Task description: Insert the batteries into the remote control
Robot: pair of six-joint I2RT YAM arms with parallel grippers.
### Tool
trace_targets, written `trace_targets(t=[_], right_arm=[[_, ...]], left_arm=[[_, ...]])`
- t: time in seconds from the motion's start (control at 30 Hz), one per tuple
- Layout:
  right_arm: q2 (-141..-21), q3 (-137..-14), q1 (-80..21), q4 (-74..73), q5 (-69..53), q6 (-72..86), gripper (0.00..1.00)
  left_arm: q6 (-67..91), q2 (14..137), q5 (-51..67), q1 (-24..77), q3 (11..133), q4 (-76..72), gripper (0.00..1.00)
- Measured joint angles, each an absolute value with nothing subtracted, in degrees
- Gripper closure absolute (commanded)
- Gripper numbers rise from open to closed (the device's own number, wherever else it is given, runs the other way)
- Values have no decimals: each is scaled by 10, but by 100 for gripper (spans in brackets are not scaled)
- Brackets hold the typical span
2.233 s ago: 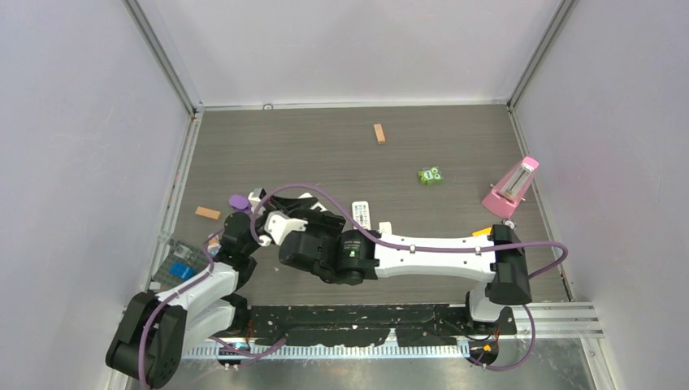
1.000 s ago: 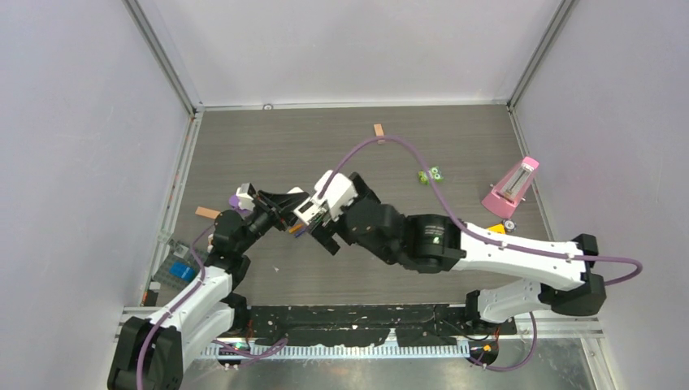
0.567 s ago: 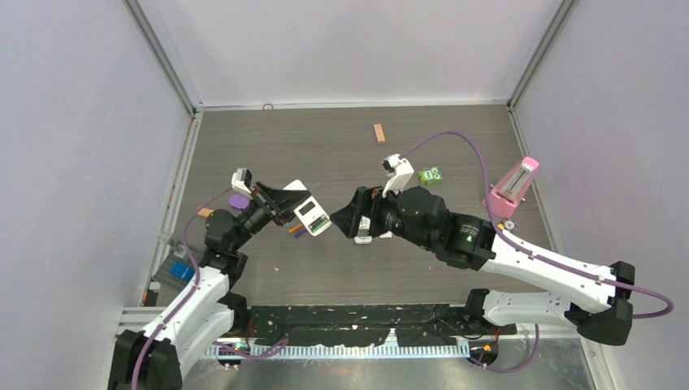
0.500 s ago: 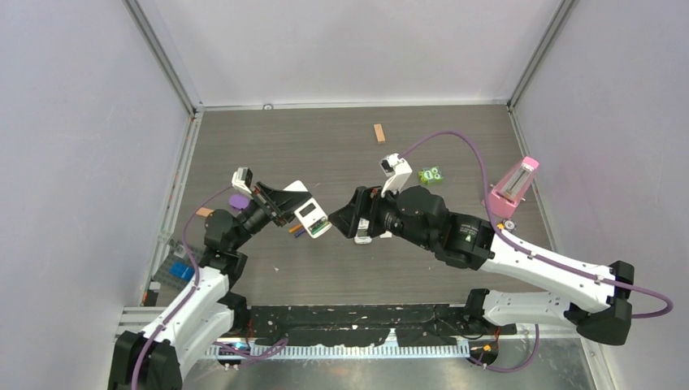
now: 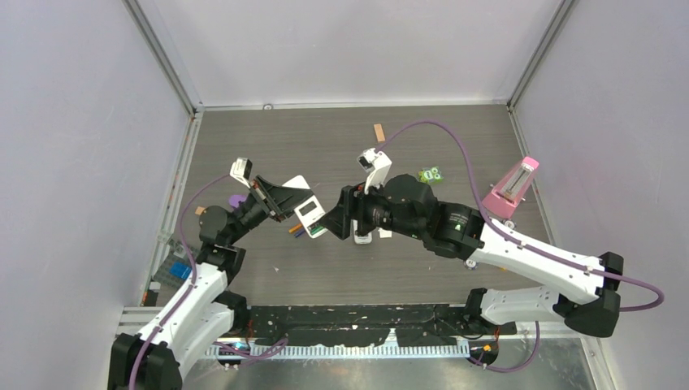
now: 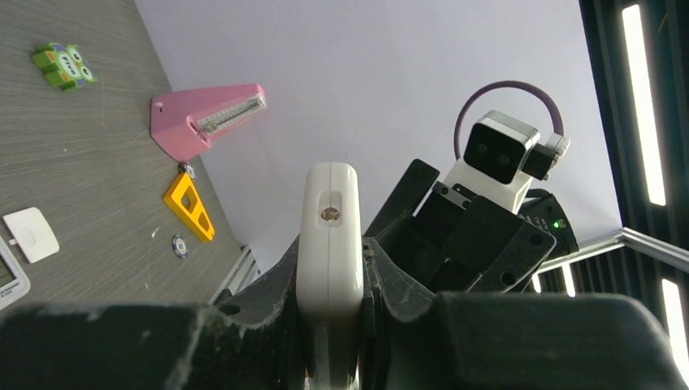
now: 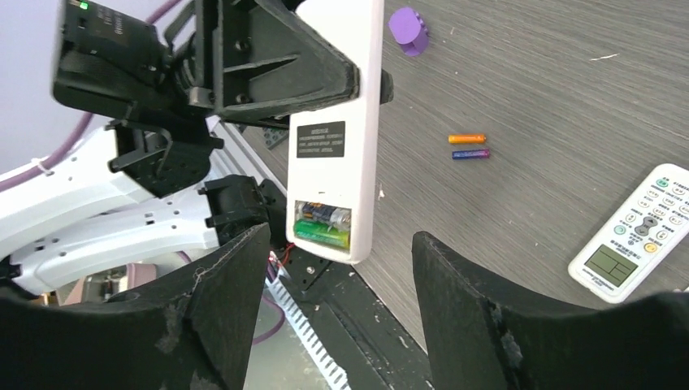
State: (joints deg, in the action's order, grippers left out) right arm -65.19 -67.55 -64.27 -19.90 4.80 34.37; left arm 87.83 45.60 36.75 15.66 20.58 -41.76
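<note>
My left gripper (image 5: 280,203) is shut on the white remote control (image 5: 307,213) and holds it tilted above the table. From the left wrist its top edge (image 6: 329,219) sits clamped between the jaws of the left gripper (image 6: 329,244). The right wrist sees its labelled back (image 7: 333,138), with an open compartment (image 7: 323,224) holding a green cell and a dark one. My right gripper (image 7: 340,244) is open, one jaw on either side of that end without touching it. The batteries, orange (image 7: 467,139) and purple (image 7: 470,153), lie on the table below.
A second white remote (image 7: 630,236) lies face up to the right, with a white cover (image 6: 28,234) near it. Also on the table: a purple cap (image 7: 408,28), a pink wedge (image 5: 512,185), a green block (image 5: 431,174), a tan block (image 5: 379,132) and a yellow triangle (image 6: 188,207).
The right arm has swung back left, bringing its gripper up to the remote's lower end with the jaws somewhat wider. The left arm has lifted the remote a little higher.
</note>
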Motion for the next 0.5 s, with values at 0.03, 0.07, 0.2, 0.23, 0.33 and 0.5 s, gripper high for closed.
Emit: trace_targets(t=[0.03,0.07,0.2,0.23,0.33,0.5], right_arm=[[-662,-681,-643,-203,48,340,34],[-666,-682,-643,-204,48,339,37],[-698,-692,-643,-216,48,329,46],[-703,-692,-643,-218,48,329,47],[-708,-693,-643,-219,46,329,52],[-708,-698,-643,-218,45,329,59]], left_arm=[[878,456,369,157,207,-420,100],[877,456,372,157,207,-423,100],[867,453,378,157,209,-416,100],[864,451,380,157,212,-413,100],[849,447,383,156,220,-402,100],[843,447,387,156,228,-397,100]])
